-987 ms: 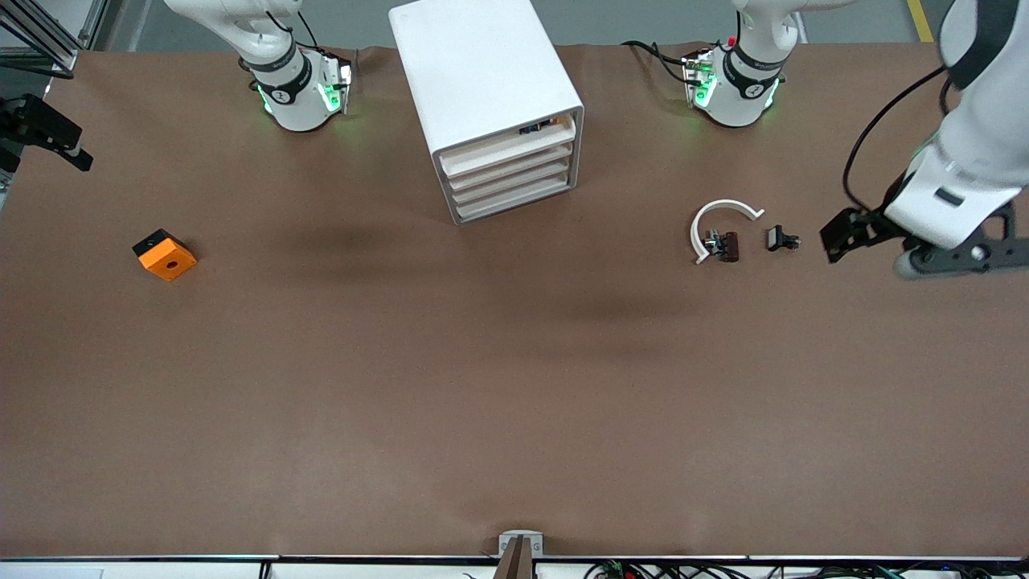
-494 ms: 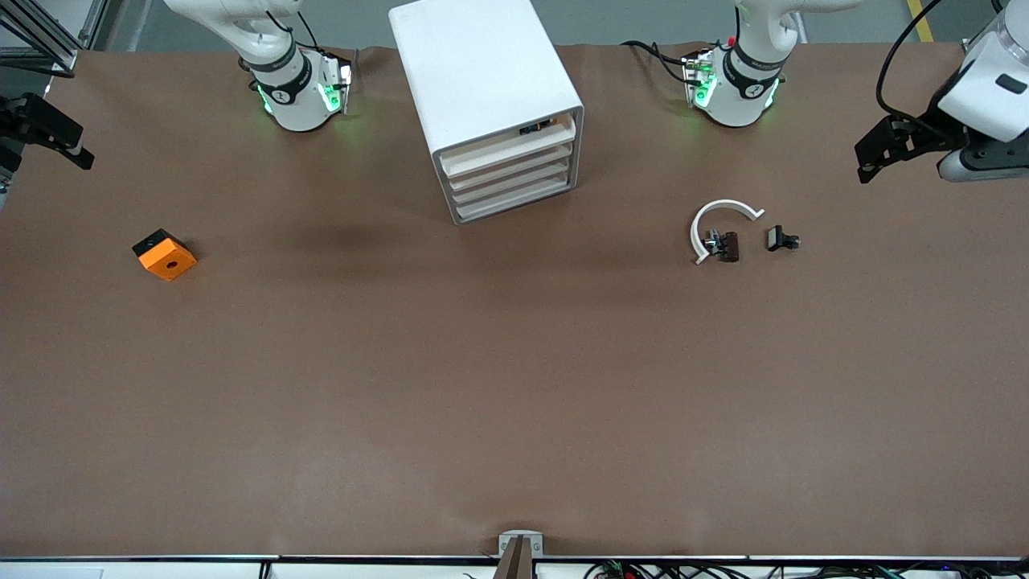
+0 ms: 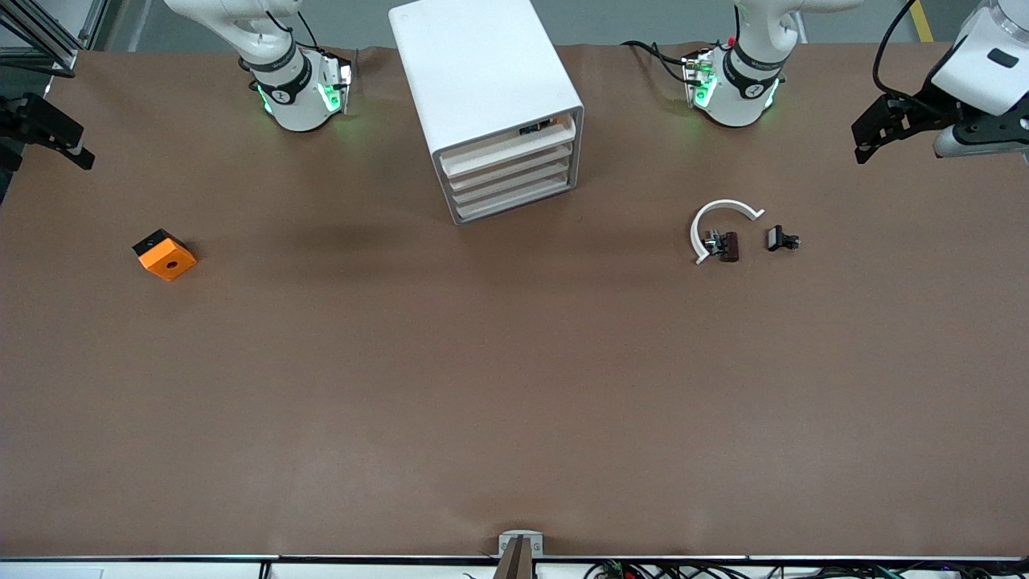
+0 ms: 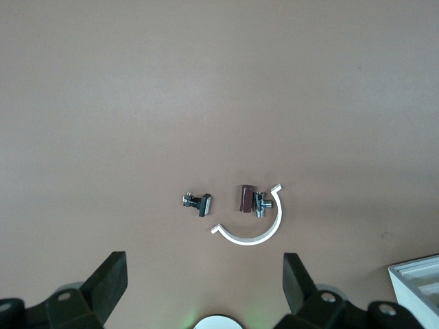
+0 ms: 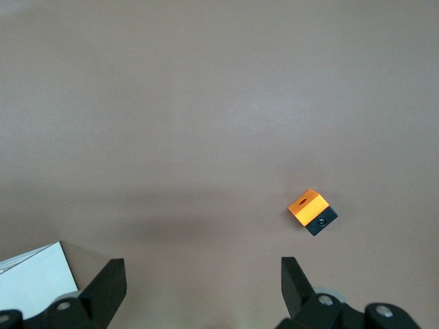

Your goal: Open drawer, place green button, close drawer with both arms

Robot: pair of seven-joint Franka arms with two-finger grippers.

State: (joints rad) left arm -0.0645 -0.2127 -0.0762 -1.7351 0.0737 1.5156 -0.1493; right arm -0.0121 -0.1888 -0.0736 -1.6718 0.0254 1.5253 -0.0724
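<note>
L gripper (image 3: 872,137) has risen off the surface to its arm's end; jaws open, empty. Button unseen; top drawer (image 3: 514,143) at 12 o'clock. R gripper (image 3: 48,133) waits, open.

Two white arm bases at upper frame of the front view: right arm's base (image 3: 293,92) and left arm's base (image 3: 735,88), each ringed by a black band and lit green at the sides. Black cables trail beside the left arm's base. Left gripper (image 3: 876,133) at upper right edge: black fingers below a white wrist housing, black cable looping above. Right gripper (image 3: 48,133) at the opposite edge: black. Wrist views show black, wedge-shaped fingertips (image 4: 110,281) with round screw heads.
</note>
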